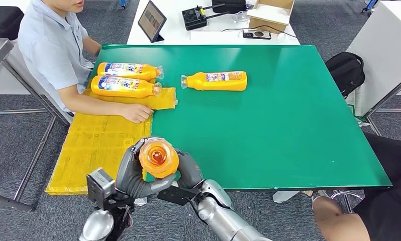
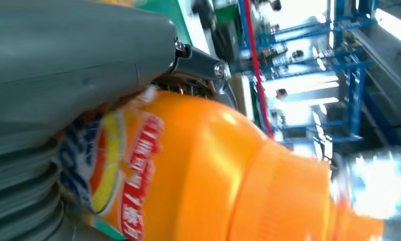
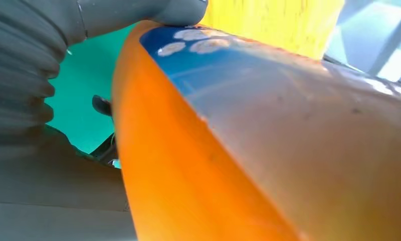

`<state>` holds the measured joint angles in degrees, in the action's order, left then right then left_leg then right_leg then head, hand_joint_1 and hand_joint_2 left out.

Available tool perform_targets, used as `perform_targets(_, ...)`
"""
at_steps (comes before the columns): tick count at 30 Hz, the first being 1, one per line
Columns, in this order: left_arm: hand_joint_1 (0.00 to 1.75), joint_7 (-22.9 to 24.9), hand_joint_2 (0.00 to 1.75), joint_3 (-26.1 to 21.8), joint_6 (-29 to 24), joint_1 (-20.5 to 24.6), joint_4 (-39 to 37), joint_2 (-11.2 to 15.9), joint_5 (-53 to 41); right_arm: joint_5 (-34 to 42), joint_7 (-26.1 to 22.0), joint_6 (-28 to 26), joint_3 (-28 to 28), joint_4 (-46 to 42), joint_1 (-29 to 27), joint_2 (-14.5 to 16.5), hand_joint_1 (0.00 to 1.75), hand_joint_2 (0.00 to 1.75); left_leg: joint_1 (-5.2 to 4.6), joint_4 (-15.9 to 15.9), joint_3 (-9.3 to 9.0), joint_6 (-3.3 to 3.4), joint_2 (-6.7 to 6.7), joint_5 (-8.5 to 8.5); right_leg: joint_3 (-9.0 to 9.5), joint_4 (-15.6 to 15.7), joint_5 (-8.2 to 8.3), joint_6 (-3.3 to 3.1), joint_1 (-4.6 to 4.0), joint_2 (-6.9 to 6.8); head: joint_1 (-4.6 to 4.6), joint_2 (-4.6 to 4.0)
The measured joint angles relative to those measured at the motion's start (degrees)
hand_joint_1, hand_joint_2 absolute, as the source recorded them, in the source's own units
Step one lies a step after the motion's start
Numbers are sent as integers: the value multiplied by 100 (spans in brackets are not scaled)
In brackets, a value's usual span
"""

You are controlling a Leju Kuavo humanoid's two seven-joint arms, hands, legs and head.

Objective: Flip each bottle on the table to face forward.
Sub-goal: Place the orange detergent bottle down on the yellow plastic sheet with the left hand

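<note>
One bottle up in both hands, one lying untouched on the table.

Head view: I'm holding a bottle (image 1: pixel 159 158) low and centre, left hand (image 1: pixel 133 175) and right hand (image 1: pixel 189 170) wrapping it; two bottles (image 1: pixel 124 79) are lying label-up by a person's hand (image 1: pixel 136 113), a fourth (image 1: pixel 216 81) on the green table (image 1: pixel 289 125) is waiting. Left wrist view: fingers are closing round the label. Right wrist view: thumb (image 3: pixel 138 12) is pressing the body.

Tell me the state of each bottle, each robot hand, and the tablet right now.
Held bottle: lifted off the table, gripped by both hands.
Left hand: grips held bottle.
Right hand: grips held bottle.
Lone bottle: lying on the green mat, label up.
Two bottles: lying side by side, labels up.
Tablet: propped up, screen lit.
</note>
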<state>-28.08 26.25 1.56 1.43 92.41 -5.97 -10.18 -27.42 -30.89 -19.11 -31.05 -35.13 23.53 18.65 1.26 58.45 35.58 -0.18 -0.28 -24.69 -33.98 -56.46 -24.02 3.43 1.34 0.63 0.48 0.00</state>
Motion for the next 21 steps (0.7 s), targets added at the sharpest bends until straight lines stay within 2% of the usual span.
perform_targets(2, 175, -83, 175, 63, -361, 2, 72, 2, -594, -67, 193, 89, -38, -10, -11, 1, 173, 175, 0, 0, 0, 0, 0, 0, 0, 0, 0, 0, 0, 0, -2, 0)
perform_targets(3, 175, -98, 175, 91, -482, 1, 101, 4, -783, -112, 273, 120, -57, -21, -15, 2, 161, 175, 0, 0, 0, 0, 0, 0, 1, 0, 0, 0, 0, 0, -1, 0)
perform_targets(4, 175, -102, 175, 109, -565, -2, 122, 5, -897, -150, 334, 142, -70, -36, -17, 2, 142, 175, 0, 0, 0, 0, 0, 0, 1, 0, 0, 0, 0, 0, -2, 0)
perform_targets(6, 175, -95, 175, 122, -640, -6, 146, 7, -960, -205, 405, 161, -84, -70, -16, 2, 57, 175, 0, 0, 0, 0, 0, 0, 1, 0, 0, 0, 0, 0, 1, 0)
perform_targets(7, 175, -72, 175, 120, -643, -4, 151, 7, -910, -232, 434, 162, -94, -88, -16, 2, 24, 175, 0, 0, 0, 0, 0, 0, 1, 0, 0, 0, 0, 0, 0, 0)
perform_targets(8, 175, -39, 175, 112, -618, 0, 151, 7, -810, -258, 457, 149, -107, -100, -17, 4, 0, 175, 0, 0, 0, 0, 0, 0, 1, 0, 0, 0, 0, 0, -1, 0)
perform_targets(11, 175, 89, 175, 67, -459, 40, 119, 7, -371, -347, 458, 4, -134, -110, -19, 12, 0, 175, 0, 0, 0, 0, -1, 1, 1, 0, 0, 0, 0, 0, -1, 0)
perform_targets(16, 175, 296, 175, -63, -297, 245, -74, 4, 191, -400, 86, -432, -168, -110, -16, 13, 0, 175, 0, 0, -1, 0, 0, 1, 1, 0, 0, 0, 0, 0, 0, 0)
perform_targets(21, 175, 479, 175, -193, -122, 443, -265, -1, 624, -356, -90, -716, -169, -110, -18, 13, 0, 175, 0, 0, -1, 0, 0, 2, 1, -1, 1, 0, 0, 0, -1, 0)
